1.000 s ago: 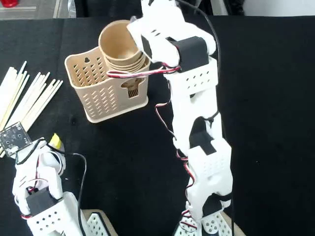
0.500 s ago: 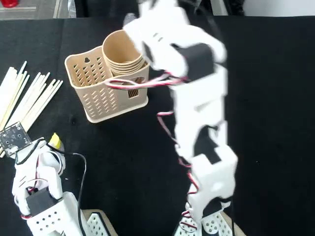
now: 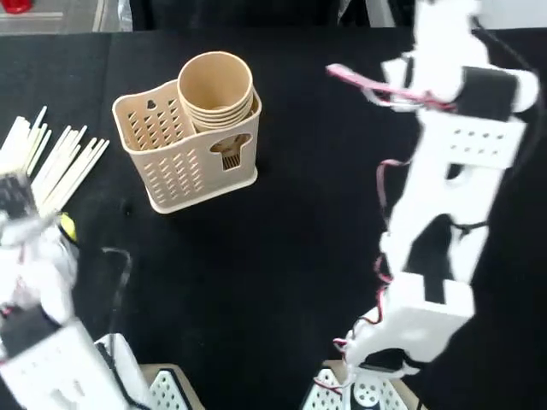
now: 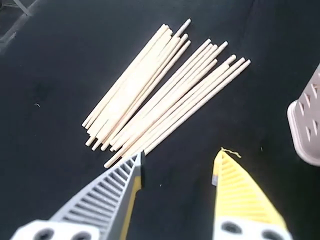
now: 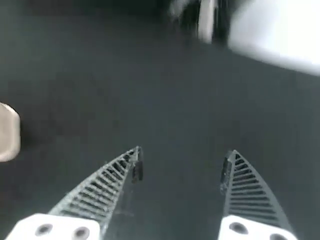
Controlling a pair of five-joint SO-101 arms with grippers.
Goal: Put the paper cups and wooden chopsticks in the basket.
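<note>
- Picking up the chopsticks [image 4: 160, 90] is looking like the step in hand, since the cups [image 3: 215, 85] are already sitting stacked in the basket [image 3: 184, 171], at the end nearer the right arm [image 3: 453, 171].
- The chopsticks are lying in a loose bundle on the table [image 3: 299, 213], apart from the basket, on the left arm's side.
- The left gripper [image 4: 180, 156] is hanging above the table just short of the bundle's near ends, jaws spread wide and holding nothing.
- The next move is probably calling for a drop across the sticks and a firm close, as thin sticks are likely to roll or slip out.
- The right gripper [image 5: 185, 151] is gaping wide and empty over bare table, well apart from the basket, its arm standing tall.
</note>
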